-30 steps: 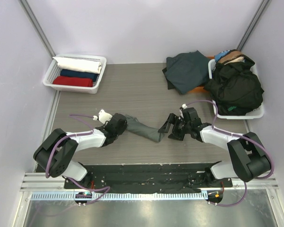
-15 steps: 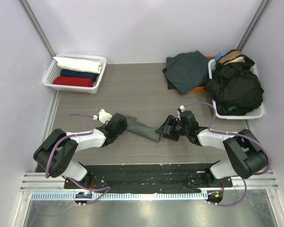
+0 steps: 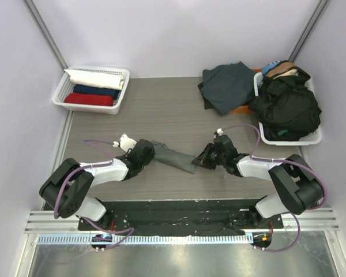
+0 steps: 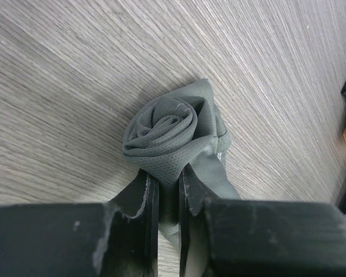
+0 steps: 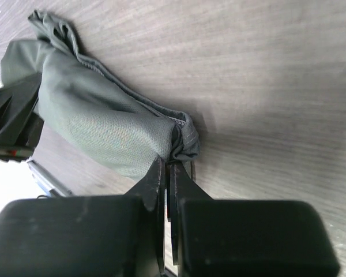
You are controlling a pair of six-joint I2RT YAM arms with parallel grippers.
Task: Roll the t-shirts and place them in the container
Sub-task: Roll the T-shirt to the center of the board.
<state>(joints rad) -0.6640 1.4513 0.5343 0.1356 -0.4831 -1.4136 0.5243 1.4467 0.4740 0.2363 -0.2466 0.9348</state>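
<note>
Top external: white basket holds three rolled t-shirts.

Shirt: sage-grey, fine mesh weave. Left claw and right claw: black. Bench: grey-brown wood grain. Beyond left claw, white lattice basket holds white roll, navy roll, red roll. Beyond right claw: teal shirt, black heap.

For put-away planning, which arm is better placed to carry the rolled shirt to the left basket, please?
Probably left: the left gripper clamps the rolled shirt, and the basket sits on its side.
</note>
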